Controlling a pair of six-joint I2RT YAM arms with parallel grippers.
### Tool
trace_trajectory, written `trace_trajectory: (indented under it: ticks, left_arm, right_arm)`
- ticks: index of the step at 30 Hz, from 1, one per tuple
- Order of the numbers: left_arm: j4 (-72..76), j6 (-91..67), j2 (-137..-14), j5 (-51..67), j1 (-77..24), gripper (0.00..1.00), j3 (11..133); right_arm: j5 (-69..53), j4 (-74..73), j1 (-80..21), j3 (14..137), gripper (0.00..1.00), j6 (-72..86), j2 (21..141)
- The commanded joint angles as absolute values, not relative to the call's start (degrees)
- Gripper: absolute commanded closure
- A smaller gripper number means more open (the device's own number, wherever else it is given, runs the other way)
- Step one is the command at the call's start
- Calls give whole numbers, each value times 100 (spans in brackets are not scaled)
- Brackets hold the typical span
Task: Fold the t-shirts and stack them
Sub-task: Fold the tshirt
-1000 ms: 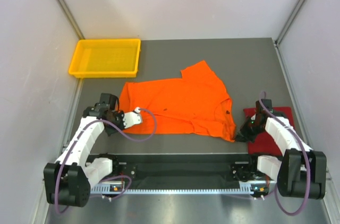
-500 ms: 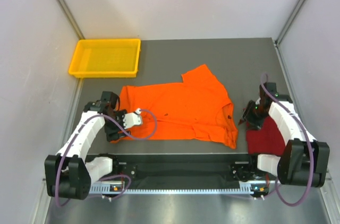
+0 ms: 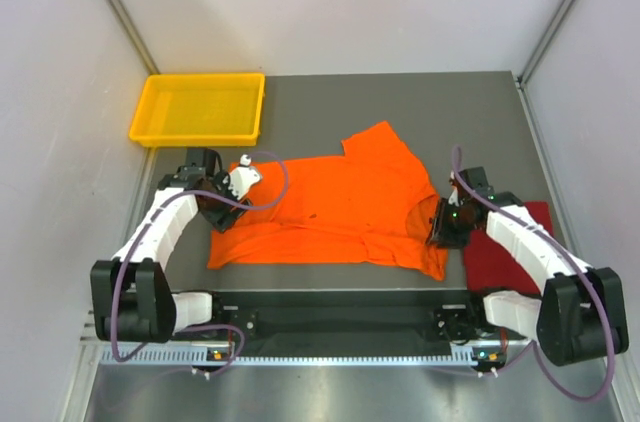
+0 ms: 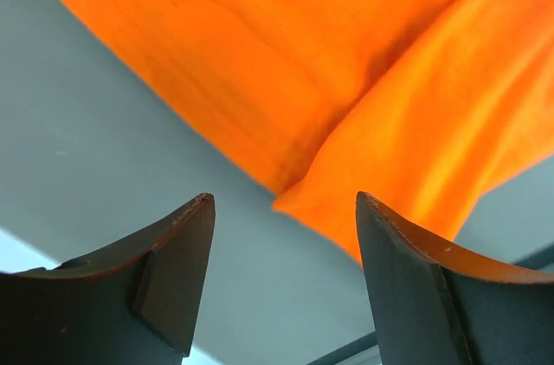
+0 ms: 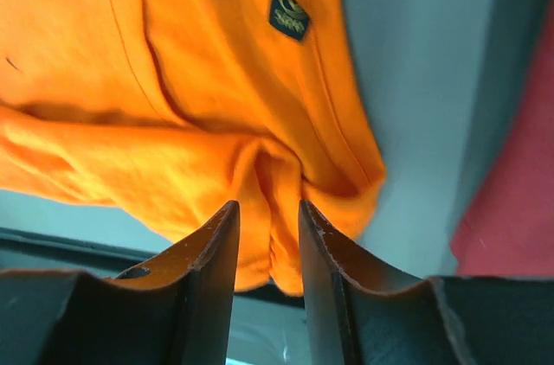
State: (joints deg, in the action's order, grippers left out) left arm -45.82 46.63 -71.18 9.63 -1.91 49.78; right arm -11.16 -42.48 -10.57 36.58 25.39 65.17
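The bright orange t-shirt [image 3: 330, 207] lies spread flat mid-table. My left gripper [image 3: 222, 212] is at its left edge; in the left wrist view this gripper [image 4: 281, 201] is open, bare table between its fingers and the orange cloth [image 4: 346, 62] just beyond the tips. My right gripper [image 3: 445, 227] is at the shirt's near right corner; in the right wrist view that gripper [image 5: 268, 209] is open by a narrow gap, flanking a bunched orange fold [image 5: 260, 166]. The dark red t-shirt [image 3: 510, 254] lies at the right, partly under the right arm, and shows again [image 5: 515, 201].
A yellow plastic tray [image 3: 205, 76] stands at the back left of the table. Walls close the table in on the left, right and back. A small dark label [image 5: 288, 10] is sewn on the orange cloth. The rail with the arm bases [image 3: 340, 327] runs along the near edge.
Both grippers have opened. The orange shirt's left side now lies flat, nearer the front edge. The left gripper moved back; the right one moved slightly back and is at the orange corner.
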Motion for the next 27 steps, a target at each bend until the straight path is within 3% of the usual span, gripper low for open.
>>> trace_trajectory:
  ticks: [1,5,11,12,17,27]
  left_arm:
    - [-3762,4087,-7347,766,-150,30,4659]
    - [-3507,4253,-7523,292,-141,30,4255]
    - [-3339,4289,-7576,377,-141,49,4061]
    - [-3375,4280,-7594,517,-141,54,4052]
    - [-3542,4298,-7384,703,-141,100,3964]
    - [-3173,3929,-7066,624,-97,100,3999]
  right_arm:
    - [-1230,-3429,-1204,3613,66,2690,6696]
    - [-1257,-3139,-1213,3551,69,2689,6838]
    - [-1784,-2786,-1274,3445,83,2733,7259]
    - [-1775,-2821,-1292,3463,84,2699,7277]
    - [-1538,-3049,-1292,3630,100,2645,7128]
    - [-1143,-3094,-1283,4016,100,2567,7146]
